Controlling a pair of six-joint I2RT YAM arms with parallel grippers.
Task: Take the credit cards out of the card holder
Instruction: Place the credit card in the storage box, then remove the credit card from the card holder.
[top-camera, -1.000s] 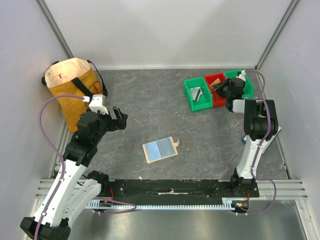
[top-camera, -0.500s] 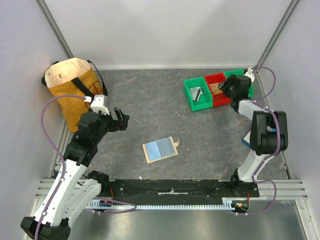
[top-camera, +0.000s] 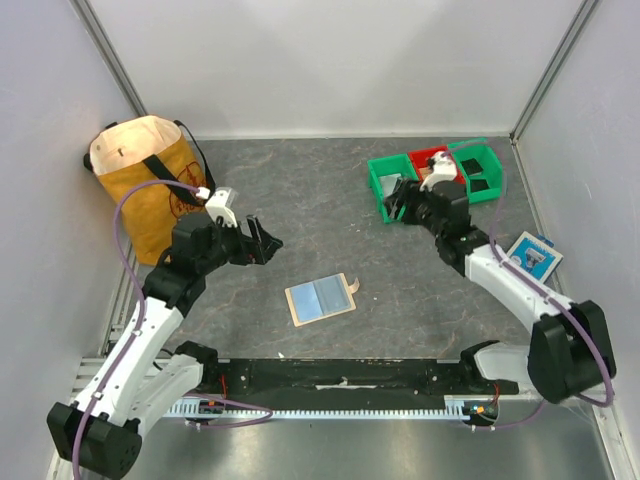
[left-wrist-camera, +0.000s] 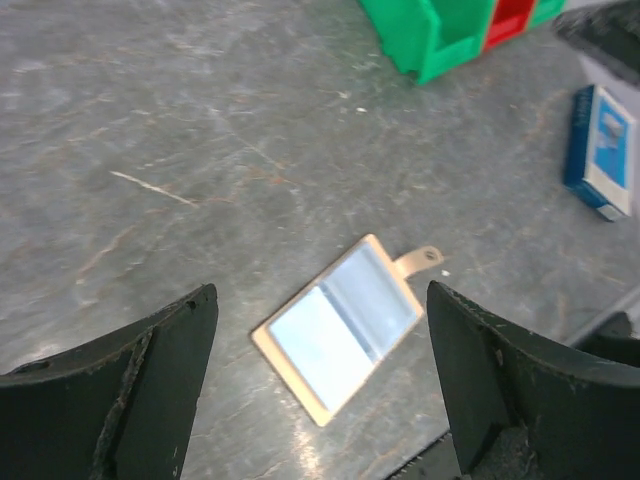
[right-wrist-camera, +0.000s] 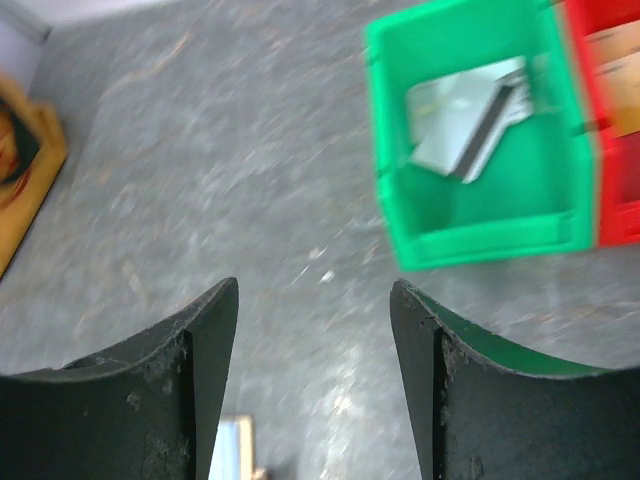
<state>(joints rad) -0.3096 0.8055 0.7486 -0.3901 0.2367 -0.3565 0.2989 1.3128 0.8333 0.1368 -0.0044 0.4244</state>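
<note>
The flat, square tan card holder with a pale blue inner face (top-camera: 320, 298) lies open on the dark bench (top-camera: 300, 200), near and central, between the arms. The left jaws and the right jaws both hang apart and empty. No credit cards show in it, so a slow descent seems best: the left jaws pin its left edge flat while the right jaws pinch at a pocket mouth and draw sideways. Since half a second ago the right arm has swung left to the green plastic bin (top-camera: 380, 175), uncovering a blue-and-white flat packet (top-camera: 532, 256); the left arm has reached further right; the holder has not moved
</note>
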